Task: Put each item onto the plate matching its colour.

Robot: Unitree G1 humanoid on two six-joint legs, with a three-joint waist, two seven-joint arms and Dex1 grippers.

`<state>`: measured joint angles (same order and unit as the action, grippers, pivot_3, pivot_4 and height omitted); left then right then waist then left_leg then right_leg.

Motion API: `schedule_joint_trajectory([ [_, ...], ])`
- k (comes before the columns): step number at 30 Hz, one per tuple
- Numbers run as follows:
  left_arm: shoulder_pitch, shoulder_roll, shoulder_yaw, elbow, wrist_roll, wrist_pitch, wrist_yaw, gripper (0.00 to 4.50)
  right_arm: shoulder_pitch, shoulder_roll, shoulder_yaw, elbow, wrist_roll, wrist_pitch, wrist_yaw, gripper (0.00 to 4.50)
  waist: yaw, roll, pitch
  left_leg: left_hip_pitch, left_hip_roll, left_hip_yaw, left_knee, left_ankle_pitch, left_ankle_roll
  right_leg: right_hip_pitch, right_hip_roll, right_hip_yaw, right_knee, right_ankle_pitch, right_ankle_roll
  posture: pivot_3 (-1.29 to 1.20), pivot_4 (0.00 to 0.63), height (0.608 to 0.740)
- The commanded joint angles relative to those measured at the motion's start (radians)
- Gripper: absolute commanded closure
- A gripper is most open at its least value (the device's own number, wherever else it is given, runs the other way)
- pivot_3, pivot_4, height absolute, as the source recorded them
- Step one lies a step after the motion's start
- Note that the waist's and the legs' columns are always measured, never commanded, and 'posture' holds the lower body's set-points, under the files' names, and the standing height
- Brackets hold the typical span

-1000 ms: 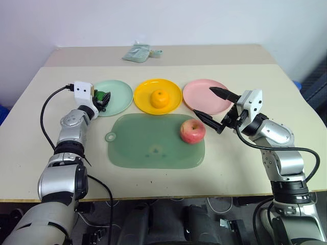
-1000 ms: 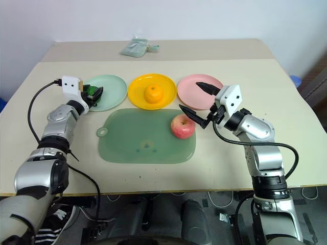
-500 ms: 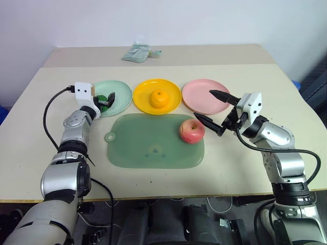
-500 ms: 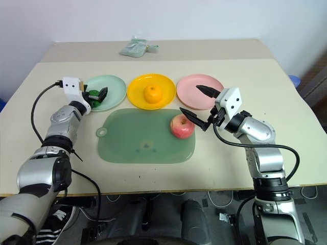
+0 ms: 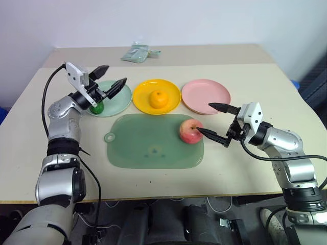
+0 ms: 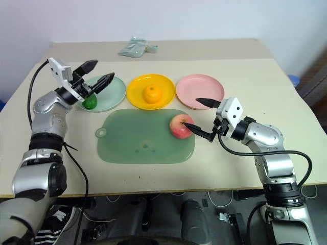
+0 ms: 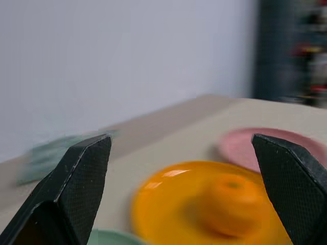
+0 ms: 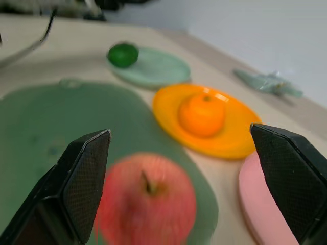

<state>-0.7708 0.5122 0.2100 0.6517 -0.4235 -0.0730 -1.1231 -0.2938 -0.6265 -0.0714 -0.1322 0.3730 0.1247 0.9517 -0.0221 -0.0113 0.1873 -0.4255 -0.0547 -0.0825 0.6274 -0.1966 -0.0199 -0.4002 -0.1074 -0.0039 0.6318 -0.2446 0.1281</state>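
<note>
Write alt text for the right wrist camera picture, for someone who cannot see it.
An open black pincer frames a red-pink apple on a green cutting mat. Behind sit an orange on a yellow plate, a green fruit on a mint plate, and a pink plate.

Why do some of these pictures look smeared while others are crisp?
Left eye view: evenly lit and crisp, with soft shadows under the orange and apple. Left wrist view: the orange and yellow plate are smeared, while the pincer fingers stay sharp. Right wrist view: the apple is blurred up close; the green fruit farther off is clearer.
</note>
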Motion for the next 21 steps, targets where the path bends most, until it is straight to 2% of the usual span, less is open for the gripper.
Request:
schedule_joint_trajectory([
  [1, 0.084, 0.064, -0.045, -0.189, -0.056, 0.128, -0.157, 0.02, -0.008, -0.025, 0.035, -0.036, -0.017, 0.032, 0.013, 0.0, 0.0, 0.0, 0.0, 0.0, 0.001, 0.0, 0.0, 0.0, 0.0, -0.001, 0.001, 0.0, 0.0, 0.0, -0.001, 0.0, 0.15, 0.74],
  [5, 0.16, 0.124, -0.082, -0.306, -0.078, 0.256, -0.241, 0.02, -0.033, 0.004, 0.069, -0.051, 0.016, 0.142, -0.015, 0.0, 0.007, 0.0, 0.0, 0.0, 0.003, -0.001, 0.0, 0.0, 0.0, -0.001, 0.002, 0.001, 0.0, -0.001, -0.005, 0.0, 0.15, 0.74],
  [8, 0.184, 0.136, -0.093, -0.354, -0.085, 0.304, -0.257, 0.02, -0.058, 0.03, 0.084, -0.032, 0.011, 0.185, -0.042, 0.0, 0.012, 0.0, 0.0, 0.0, 0.003, -0.001, 0.0, 0.0, 0.0, -0.001, 0.002, 0.001, -0.001, -0.001, -0.006, 0.0, 0.15, 0.74],
  [13, 0.199, 0.132, -0.096, -0.391, -0.077, 0.313, -0.248, 0.02, -0.098, 0.04, 0.115, 0.026, -0.038, 0.214, -0.072, 0.0, 0.011, 0.0, 0.0, -0.001, 0.002, 0.0, 0.0, 0.0, 0.0, -0.002, 0.0, 0.001, -0.003, -0.001, -0.006, 0.0, 0.15, 0.74],
  [21, 0.224, 0.135, -0.093, -0.43, -0.078, 0.32, -0.238, 0.02, -0.097, 0.021, 0.134, 0.055, -0.058, 0.224, -0.039, 0.0, 0.01, 0.0, 0.0, -0.002, 0.002, 0.0, -0.003, 0.0, 0.0, -0.004, 0.001, 0.001, -0.002, -0.001, -0.006, 0.0, 0.15, 0.74],
])
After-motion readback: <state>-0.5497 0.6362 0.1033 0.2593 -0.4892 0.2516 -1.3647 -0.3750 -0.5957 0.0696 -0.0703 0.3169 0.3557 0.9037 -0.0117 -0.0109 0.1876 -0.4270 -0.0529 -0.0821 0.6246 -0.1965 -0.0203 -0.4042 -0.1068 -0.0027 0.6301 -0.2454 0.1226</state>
